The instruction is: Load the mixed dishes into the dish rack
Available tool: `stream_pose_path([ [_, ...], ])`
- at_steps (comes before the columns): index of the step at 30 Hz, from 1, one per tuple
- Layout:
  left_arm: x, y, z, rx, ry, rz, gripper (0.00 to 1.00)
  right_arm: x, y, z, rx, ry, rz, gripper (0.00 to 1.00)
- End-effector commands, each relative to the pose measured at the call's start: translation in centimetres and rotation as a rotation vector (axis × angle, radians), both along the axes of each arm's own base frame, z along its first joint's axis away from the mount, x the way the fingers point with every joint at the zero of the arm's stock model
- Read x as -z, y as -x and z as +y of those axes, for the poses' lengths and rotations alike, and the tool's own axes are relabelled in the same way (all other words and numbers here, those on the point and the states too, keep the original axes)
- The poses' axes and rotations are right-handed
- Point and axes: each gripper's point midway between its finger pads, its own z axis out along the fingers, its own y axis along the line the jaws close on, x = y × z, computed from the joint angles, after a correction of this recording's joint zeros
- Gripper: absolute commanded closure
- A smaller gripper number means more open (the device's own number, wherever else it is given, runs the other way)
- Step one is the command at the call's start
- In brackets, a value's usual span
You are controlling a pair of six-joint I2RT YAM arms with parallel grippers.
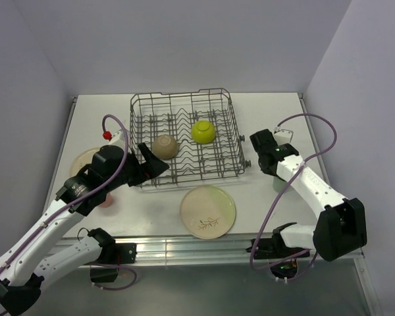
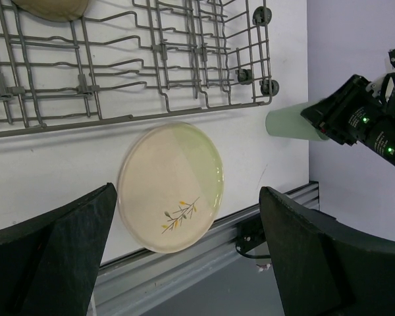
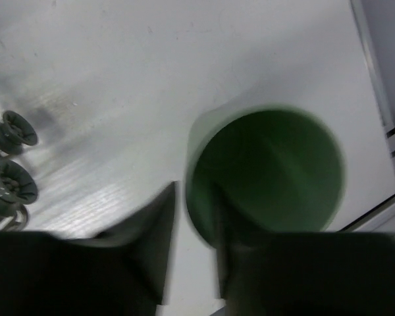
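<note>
- in the dish rack (image 1: 191, 161): lime-green bowl (image 1: 203, 131) and tan bowl (image 1: 165, 145), loaded.
- on the tabletop (image 1: 270, 112): leaf plate (image 1: 208, 210), plain plate (image 1: 82, 160) and coral-pink cup (image 1: 106, 201) wait.
- my right gripper (image 3: 196, 197) straddles the mint-green cup (image 3: 270, 171) rim right of the rack; i can't tell if it's clamped.
- left gripper (image 2: 186, 189) gapes wide, empty.

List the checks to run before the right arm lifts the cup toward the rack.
1. Right gripper straddles cup rim: ok, one finger inside, one outside.
2. Pinch on the cup wall firm: cannot tell, view blurred.
3. Rack has free slots: ok, nothing right of the lime bowl.
4. Left gripper open, apart from cup: ok.
5. Way from cup to rack: ok, only bare table between.
</note>
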Motion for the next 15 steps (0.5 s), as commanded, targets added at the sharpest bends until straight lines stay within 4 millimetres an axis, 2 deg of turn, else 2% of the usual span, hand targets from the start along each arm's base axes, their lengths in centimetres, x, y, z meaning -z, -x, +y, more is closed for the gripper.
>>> stream_pose_path([
  [1,-1.8,-0.1,-0.6,0.037,0.033,-0.062,0.03,-0.6,-0.6,-0.5,0.042,0.009,-0.053,0.84],
  [3,-1.8,-0.1,-0.7,0.039,0.030,-0.060,0.03,-1.2,-0.5,-0.9,0.057,0.026,-0.060,1.00],
  [5,-1.8,-0.1,-0.9,0.046,0.030,-0.056,0.03,-2.5,-0.4,-1.5,0.080,0.059,-0.091,1.00],
  [7,-1.7,-0.3,-1.2,0.056,0.031,-0.050,0.01,-4.8,-0.6,-1.6,0.087,0.067,-0.145,1.00],
  [8,-1.8,-0.3,-1.4,0.060,0.033,-0.048,0.01,-6.0,0.0,-1.7,0.087,0.097,-0.154,1.00],
  [9,-1.6,-0.5,-1.7,0.067,0.036,-0.042,0.01,-8.4,-0.5,-1.5,0.093,0.091,-0.211,1.00],
  [11,-2.3,-0.8,-2.7,0.094,0.072,-0.057,0.01,-11.3,0.0,-1.1,0.074,0.088,-0.260,1.00],
  [12,-2.0,-1.1,-3.2,0.107,0.074,-0.045,0.01,-14.2,-0.6,0.3,0.038,0.054,-0.333,1.00],
  [14,-2.5,-1.3,-4.4,0.151,0.100,-0.048,0.01,-16.7,-0.7,1.9,-0.027,0.006,-0.368,1.00],
  [15,-2.5,-1.8,-4.9,0.161,0.098,-0.041,0.01,-18.8,-1.0,4.1,-0.101,-0.087,-0.410,1.00],
])
